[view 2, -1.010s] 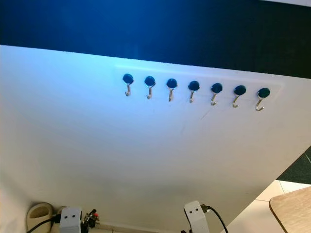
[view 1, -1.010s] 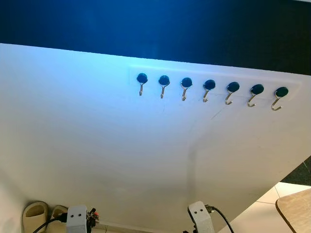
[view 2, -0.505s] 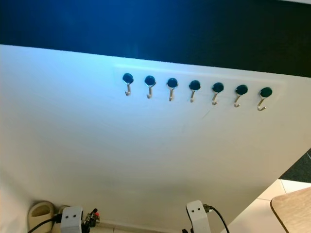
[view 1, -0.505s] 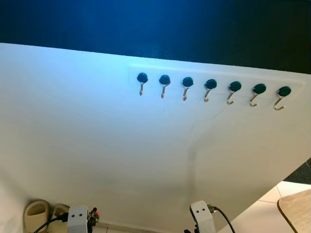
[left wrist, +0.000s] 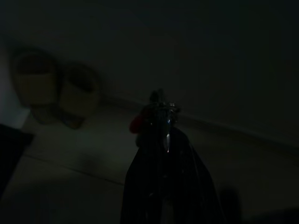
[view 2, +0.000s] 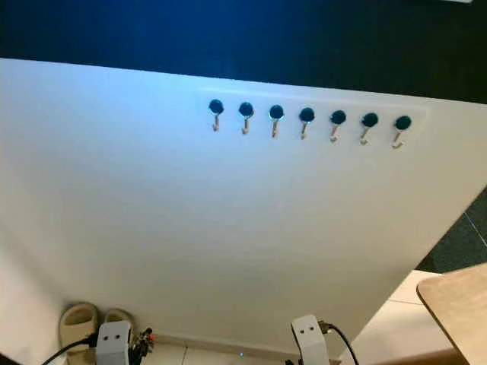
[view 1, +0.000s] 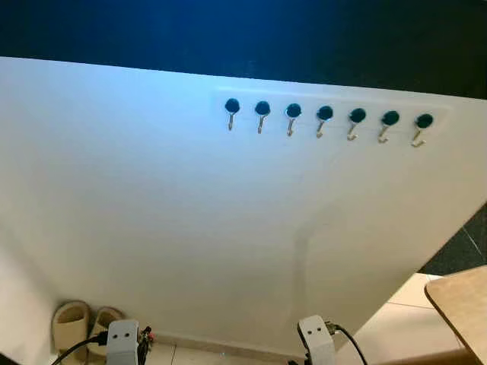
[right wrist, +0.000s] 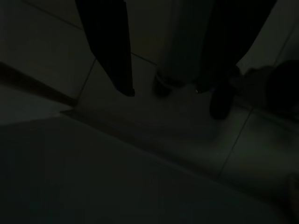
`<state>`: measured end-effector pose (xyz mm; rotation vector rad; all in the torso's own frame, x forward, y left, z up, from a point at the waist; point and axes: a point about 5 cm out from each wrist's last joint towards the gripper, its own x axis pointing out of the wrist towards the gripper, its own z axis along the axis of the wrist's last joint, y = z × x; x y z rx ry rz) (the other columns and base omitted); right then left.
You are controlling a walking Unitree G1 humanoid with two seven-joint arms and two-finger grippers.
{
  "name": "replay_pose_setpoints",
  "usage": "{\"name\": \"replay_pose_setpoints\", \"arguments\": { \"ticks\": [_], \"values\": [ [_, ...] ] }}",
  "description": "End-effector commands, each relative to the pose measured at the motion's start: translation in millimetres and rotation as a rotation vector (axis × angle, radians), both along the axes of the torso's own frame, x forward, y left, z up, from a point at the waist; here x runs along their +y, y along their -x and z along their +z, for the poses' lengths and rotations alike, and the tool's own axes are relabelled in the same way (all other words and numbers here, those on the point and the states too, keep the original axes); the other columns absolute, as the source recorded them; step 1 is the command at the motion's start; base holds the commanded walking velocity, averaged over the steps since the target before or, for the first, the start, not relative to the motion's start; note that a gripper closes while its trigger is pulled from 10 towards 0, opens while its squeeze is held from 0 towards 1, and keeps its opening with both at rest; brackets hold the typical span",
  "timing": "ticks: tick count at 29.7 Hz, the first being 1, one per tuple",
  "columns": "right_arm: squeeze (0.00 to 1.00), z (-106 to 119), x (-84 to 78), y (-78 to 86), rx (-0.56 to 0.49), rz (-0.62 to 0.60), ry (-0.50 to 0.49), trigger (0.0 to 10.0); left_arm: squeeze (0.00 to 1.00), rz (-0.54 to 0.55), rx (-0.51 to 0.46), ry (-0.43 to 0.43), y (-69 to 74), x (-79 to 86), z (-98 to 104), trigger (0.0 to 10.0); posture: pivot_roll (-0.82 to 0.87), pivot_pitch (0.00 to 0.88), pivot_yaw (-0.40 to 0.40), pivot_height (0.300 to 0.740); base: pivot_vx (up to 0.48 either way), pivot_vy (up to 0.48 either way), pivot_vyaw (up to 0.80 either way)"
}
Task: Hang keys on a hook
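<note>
White wall (view 1: 152,213) across the head views, dark band above; row of seven dark-capped metal hooks (view 1: 325,115) high on it, all bare; wooden table (view 1: 464,296) corner at lower right; pair of beige slippers (view 1: 72,327) on tiled floor (view 1: 396,334) at wall base. Left gripper (left wrist: 161,109) low over the floor, fingers closed on keys (left wrist: 163,112) with red tag. Right gripper (right wrist: 175,95) hanging idle, fingers spread apart.
</note>
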<state>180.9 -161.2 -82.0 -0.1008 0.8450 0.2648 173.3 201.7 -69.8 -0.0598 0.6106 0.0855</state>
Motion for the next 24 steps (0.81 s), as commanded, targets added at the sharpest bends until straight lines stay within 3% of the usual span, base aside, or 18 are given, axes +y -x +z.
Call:
{"name": "replay_pose_setpoints", "arguments": {
  "ticks": [1,7,24],
  "values": [
    [0.0,0.4,-2.2,-1.3,0.003,-0.012,0.004,10.0,0.0,0.002,0.038,0.002,8.8,0.8,-4.9,10.0,0.08,0.034,-0.037,0.74,-0.349,0.0,0.0],
    [0.0,0.7,-3.1,-1.8,0.002,-0.013,0.005,10.0,0.0,-0.002,0.043,-0.003,9.1,1.4,-5.2,10.0,0.08,0.033,-0.037,0.74,-0.346,0.0,0.0],
    [0.0,1.1,-4.6,-2.5,-0.002,-0.025,0.01,10.0,0.0,-0.045,0.025,-0.029,0.5,-1.0,-1.5,10.0,0.08,0.039,-0.035,0.74,0.0,0.0,0.0]
  ]
}}
